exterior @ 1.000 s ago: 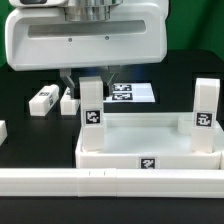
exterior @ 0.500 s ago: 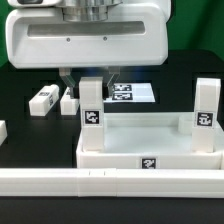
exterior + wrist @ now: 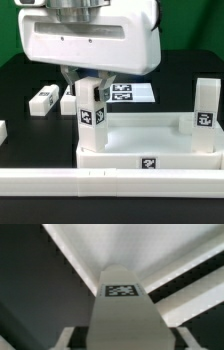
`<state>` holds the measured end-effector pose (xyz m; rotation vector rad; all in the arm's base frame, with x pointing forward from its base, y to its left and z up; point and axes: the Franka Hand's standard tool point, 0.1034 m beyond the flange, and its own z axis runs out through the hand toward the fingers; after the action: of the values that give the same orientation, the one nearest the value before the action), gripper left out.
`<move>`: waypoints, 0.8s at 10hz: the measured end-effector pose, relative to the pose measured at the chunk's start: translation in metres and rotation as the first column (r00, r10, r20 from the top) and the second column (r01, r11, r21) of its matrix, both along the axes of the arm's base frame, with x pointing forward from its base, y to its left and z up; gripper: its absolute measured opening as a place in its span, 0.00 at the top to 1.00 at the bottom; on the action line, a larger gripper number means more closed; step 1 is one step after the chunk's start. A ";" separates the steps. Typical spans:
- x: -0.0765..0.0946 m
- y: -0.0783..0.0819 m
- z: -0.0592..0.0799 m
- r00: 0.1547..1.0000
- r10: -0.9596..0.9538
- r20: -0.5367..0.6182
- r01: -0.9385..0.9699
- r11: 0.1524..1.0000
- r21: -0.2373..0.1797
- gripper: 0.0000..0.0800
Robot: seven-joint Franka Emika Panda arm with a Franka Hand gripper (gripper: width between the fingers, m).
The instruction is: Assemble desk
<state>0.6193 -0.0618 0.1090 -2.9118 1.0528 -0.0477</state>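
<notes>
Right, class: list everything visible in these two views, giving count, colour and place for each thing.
desk top: one, white, middle of the table
held leg: one, white with a black tag, slightly tilted at the desk top's front corner on the exterior view's left
standing leg: one, white, upright at the corner on the exterior view's right
loose legs: two, white, lying on the table beyond the desk top, exterior view's left
marker board: one, white, flat behind the desk top
rail bar: one, white, across the front
table: one, black
gripper: one, white, closed on the held leg
</notes>
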 end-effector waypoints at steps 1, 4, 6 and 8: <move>0.000 0.000 0.000 0.995 -0.097 -0.005 0.097 0.995 0.005 0.64; -0.001 -0.002 -0.001 0.932 -0.363 -0.020 0.364 0.931 0.031 0.64; 0.000 -0.001 -0.001 0.898 -0.439 -0.030 0.440 0.898 0.032 0.64; 0.000 -0.001 -0.001 0.909 -0.417 -0.027 0.418 0.908 0.032 0.64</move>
<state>0.6196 -0.0628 0.1082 -2.6015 1.6412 -0.0138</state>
